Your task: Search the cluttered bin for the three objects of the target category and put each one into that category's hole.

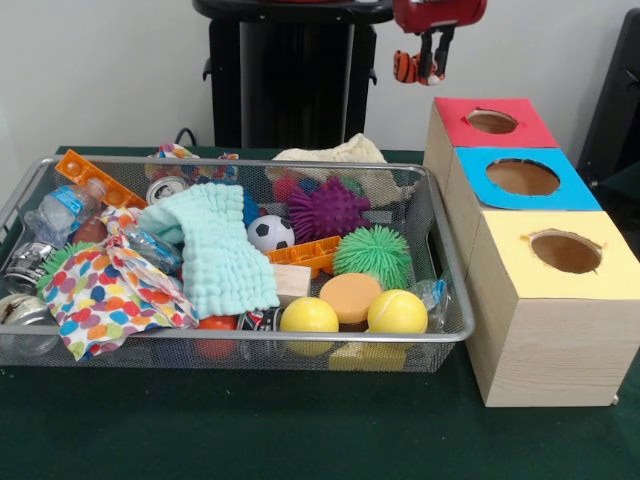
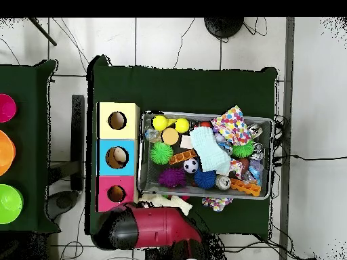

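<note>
From my end the biggest thing is the green table, sitting on a white tiled floor with cables trailing over it. The wire bin is packed: a mint cloth and a dotted cloth cover a lot of what's under them, so I can't make out the bottom layer. Bottles and cans at the one end are a jumble.

Three boxes sit right beside the bin, with a red hole, blue hole and yellow hole.

The arm is mostly cut off in front view. The gripper hangs above the table behind the red hole, pinched on something small, orange and black. Can't tell what it is.

Still in the bin, well away from the gripper: purple spiky ball, green spiky ball, soccer ball, two yellow balls.
</note>
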Controlling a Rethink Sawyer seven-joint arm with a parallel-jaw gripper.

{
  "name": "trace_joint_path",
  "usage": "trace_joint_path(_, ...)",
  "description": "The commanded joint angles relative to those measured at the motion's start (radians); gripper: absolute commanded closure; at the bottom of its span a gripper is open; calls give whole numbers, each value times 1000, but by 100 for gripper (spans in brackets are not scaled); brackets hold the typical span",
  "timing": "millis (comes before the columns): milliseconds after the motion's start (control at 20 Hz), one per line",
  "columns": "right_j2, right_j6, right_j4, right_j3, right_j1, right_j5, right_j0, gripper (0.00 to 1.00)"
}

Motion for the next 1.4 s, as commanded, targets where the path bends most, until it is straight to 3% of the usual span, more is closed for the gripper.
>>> trace_joint_path(50, -19, 319, 85, 44, 49, -135, 46, 100)
trace_joint_path(600, -37, 338, 140, 42, 155, -263, 112, 100)
trace_joint_path(1100, -57, 405, 215, 31, 191, -302, 229, 100)
trace_joint_path(1400, -83, 426, 263, -22, 221, -287, 297, 100)
